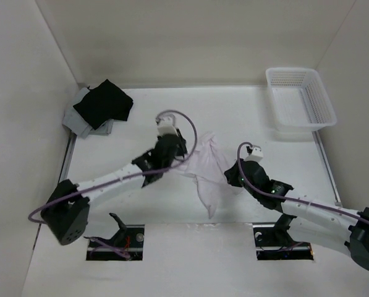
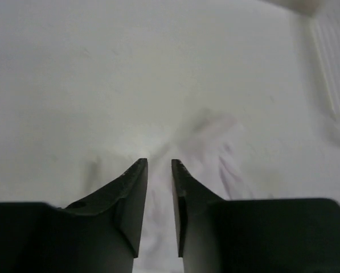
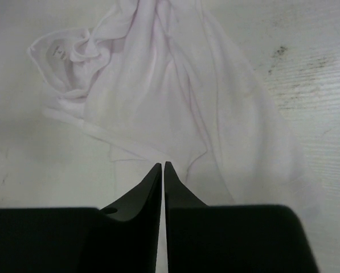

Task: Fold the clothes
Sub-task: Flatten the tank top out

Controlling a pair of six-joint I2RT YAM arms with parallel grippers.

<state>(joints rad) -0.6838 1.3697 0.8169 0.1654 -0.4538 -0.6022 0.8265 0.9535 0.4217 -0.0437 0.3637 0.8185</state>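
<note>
The clothes [image 1: 209, 172] are one thin white garment with a faint pink tint, lying bunched and wrinkled at the table's middle between my two arms. My left gripper [image 1: 183, 159] is at its left edge. In the left wrist view the left gripper [image 2: 159, 162] has its jaws a narrow gap apart, with the clothes [image 2: 215, 153] showing through the gap and beyond. My right gripper [image 1: 231, 176] is at the garment's right side. In the right wrist view the right gripper [image 3: 163, 165] has its jaws shut above the clothes [image 3: 175, 96].
A white plastic basket [image 1: 323, 99] stands at the back right and shows blurred in the left wrist view [image 2: 332, 62]. A black garment [image 1: 104, 103] lies on a grey cloth stack [image 1: 76, 119] at the back left. White walls enclose the table.
</note>
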